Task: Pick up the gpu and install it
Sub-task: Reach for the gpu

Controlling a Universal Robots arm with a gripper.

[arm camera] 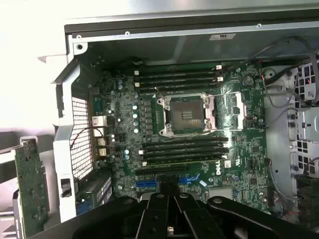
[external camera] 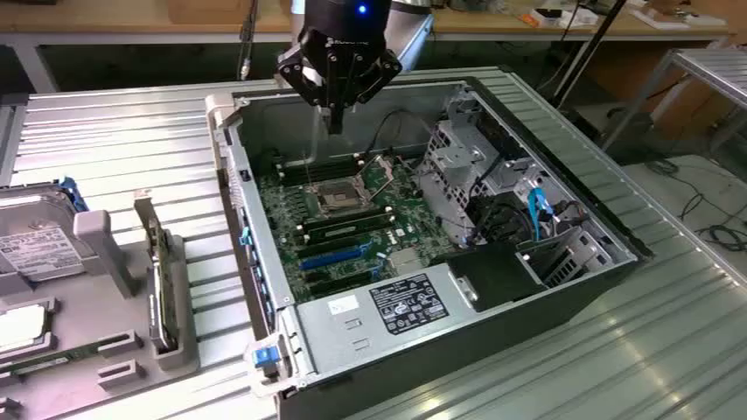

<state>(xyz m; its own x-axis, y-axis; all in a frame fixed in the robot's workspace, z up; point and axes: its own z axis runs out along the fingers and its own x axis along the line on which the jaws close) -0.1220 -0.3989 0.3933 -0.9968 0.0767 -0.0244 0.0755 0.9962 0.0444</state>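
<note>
We see an open computer case (external camera: 561, 306) on a ribbed metal table (external camera: 117, 140). Its green motherboard (arm camera: 124, 124) carries a CPU socket (arm camera: 187, 113) between rows of dark memory slots (arm camera: 184, 152). At the exterior view's left, a labelled hard drive (external camera: 35, 249) sits in a grey tray (external camera: 70, 350).

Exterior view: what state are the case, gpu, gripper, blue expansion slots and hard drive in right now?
case: on its side, side panel off, open.
gpu: standing on edge in the grey holder outside the case, not held.
gripper: fingers shut, empty, over the open case.
blue expansion slots: empty.
hard drive: lying on the grey holder.
</note>
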